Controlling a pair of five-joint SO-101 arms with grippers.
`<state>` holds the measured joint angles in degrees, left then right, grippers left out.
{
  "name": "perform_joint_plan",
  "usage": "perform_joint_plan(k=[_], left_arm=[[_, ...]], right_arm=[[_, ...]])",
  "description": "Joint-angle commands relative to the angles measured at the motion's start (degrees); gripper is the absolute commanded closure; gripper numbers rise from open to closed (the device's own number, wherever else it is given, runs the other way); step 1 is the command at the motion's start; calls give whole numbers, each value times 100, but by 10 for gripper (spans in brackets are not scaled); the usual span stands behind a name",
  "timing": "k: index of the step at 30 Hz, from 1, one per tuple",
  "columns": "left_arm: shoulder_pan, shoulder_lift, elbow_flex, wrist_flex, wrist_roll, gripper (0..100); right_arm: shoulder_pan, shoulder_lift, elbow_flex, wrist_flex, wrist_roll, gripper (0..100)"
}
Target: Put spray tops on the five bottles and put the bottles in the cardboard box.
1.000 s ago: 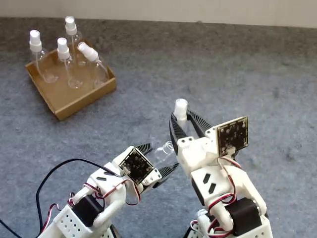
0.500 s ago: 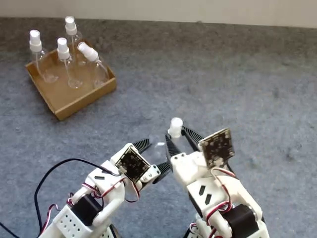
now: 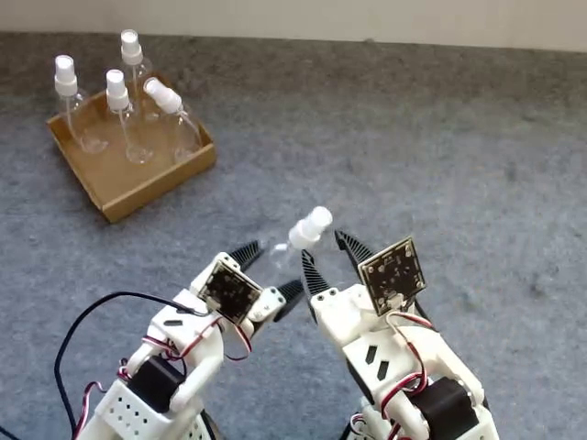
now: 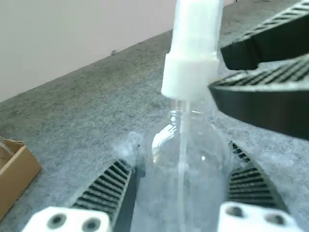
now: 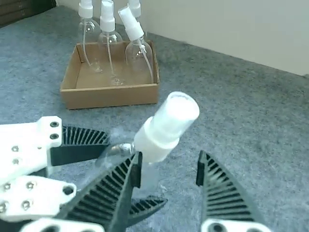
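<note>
Left end effector [image 3: 270,270]: clamped on the fifth bottle [image 3: 282,255], we think to steady it.
Right end effector [image 3: 327,254]: jaws apart beside the spray top [image 3: 310,227], which sits on the neck.
Cardboard box [image 3: 156,188]: holds four capped bottles [image 3: 119,101], well apart across the bench [image 3: 459,137].

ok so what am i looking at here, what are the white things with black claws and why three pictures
Those are two small robot arms at a grey carpeted table. The high view looks down from above; the other two come from cameras on each arm's wrist. The left gripper is shut on a clear bottle with a white spray top at its neck, tube hanging inside. The right gripper is open, close by that top. Farther off a cardboard box holds four bottles with tops on.
</note>
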<state>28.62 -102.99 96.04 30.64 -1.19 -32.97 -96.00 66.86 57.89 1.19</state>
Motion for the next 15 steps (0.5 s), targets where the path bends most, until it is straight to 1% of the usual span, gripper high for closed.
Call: perform_joint_plan(k=[1,6,11,15], left_arm=[[-286,-66,92,-369,79,864],[-611,-66,92,-932,79,864],[-655,-66,57,-1231,79,864],[-875,-66,66,-1565,62,864]], right_arm=[[-66,-48,-48,31,88,836],[-66,-48,-40,4,88,836],[-66,-48,31,-13,88,836],[-66,-48,734,-558,88,836]])
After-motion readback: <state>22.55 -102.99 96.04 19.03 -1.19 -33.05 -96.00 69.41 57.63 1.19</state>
